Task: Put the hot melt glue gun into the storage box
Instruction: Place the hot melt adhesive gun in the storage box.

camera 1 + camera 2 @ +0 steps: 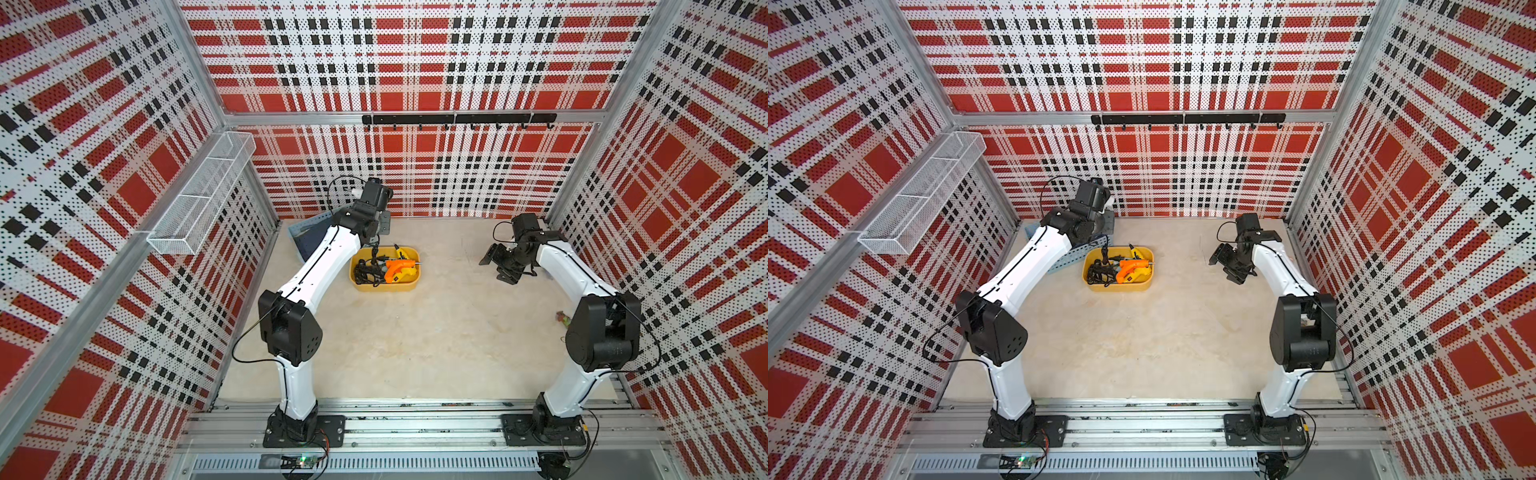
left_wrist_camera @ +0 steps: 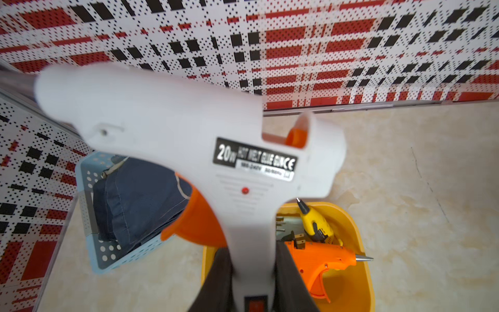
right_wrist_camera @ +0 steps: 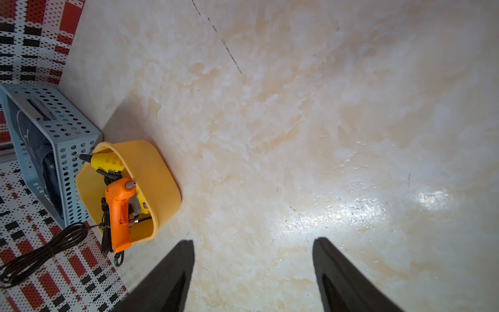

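My left gripper is shut on the handle of a white hot melt glue gun with an orange trigger. It holds the gun in the air over the back left edge of the yellow storage box, and the gun's white tip shows beside the wrist. A black cord hangs from it towards the box. In the box lie an orange glue gun and a yellow glue gun among black cords. My right gripper stands open over bare table, to the right of the box.
A light-blue perforated basket holding dark blue cloth stands against the box's back left side. On the left wall hangs a white wire-mesh rack. A black hook rail runs along the back wall. A small object lies by the right arm.
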